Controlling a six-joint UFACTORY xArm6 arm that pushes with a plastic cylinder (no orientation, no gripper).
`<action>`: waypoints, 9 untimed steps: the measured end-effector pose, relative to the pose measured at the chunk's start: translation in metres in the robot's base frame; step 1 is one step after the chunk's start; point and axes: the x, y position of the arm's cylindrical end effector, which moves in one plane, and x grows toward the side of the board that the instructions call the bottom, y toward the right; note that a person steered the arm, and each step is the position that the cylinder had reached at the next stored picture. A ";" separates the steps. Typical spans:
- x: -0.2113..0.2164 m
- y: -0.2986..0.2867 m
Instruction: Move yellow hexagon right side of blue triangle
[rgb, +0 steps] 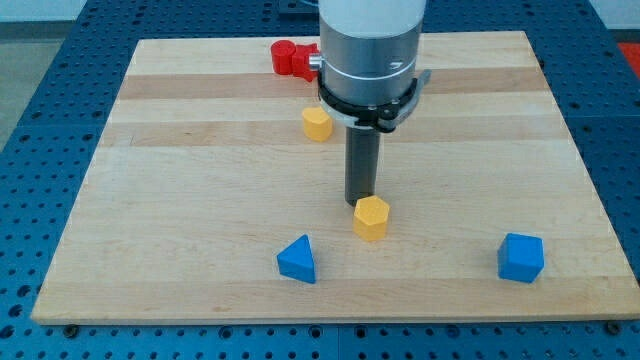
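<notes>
The yellow hexagon (371, 217) lies on the wooden board (180, 180) below the middle. The blue triangle (298, 260) lies down and to the left of it, with a gap between them. My tip (360, 203) is right at the hexagon's upper left edge, touching or nearly touching it. The rod comes down from the arm's grey body at the view's top.
A second yellow block (317, 123) lies above, left of the rod. A red block (291, 58) sits at the board's top, partly hidden by the arm. A blue cube-like block (521, 257) lies at the lower right. A blue perforated table surrounds the board.
</notes>
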 end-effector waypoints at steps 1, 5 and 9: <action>0.001 0.021; 0.052 0.010; 0.037 -0.011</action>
